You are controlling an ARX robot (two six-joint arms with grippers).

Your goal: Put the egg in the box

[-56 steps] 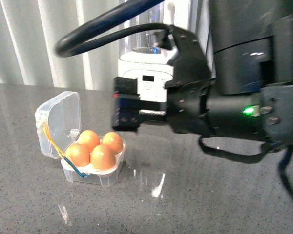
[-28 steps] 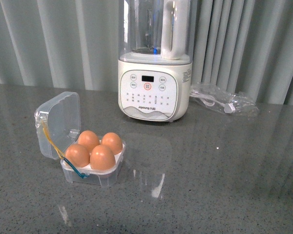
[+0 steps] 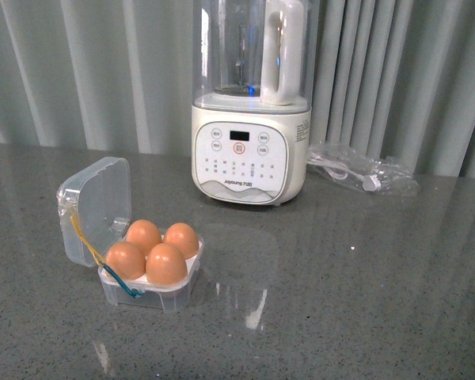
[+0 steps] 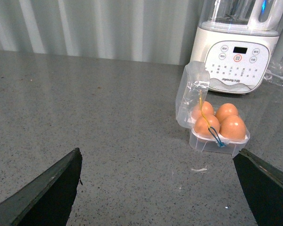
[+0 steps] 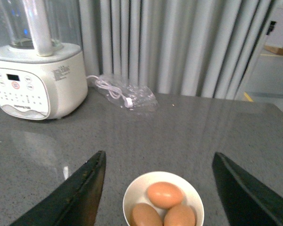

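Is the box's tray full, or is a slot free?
Full: four eggs occupy the box, no empty hole visible; the lid stands open.

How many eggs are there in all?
7. Four eggs fill the box, one per tray hole; three lie in a white bowl in the right wrist view. Others might hide beneath those three.

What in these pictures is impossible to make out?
1. Right wrist view: the bowl is cut by the frame edge, so its egg count is unsure.
2. Front view: the labels on the blender are too small to read.
3. Front view: the tray of the box is mostly hidden under four eggs.
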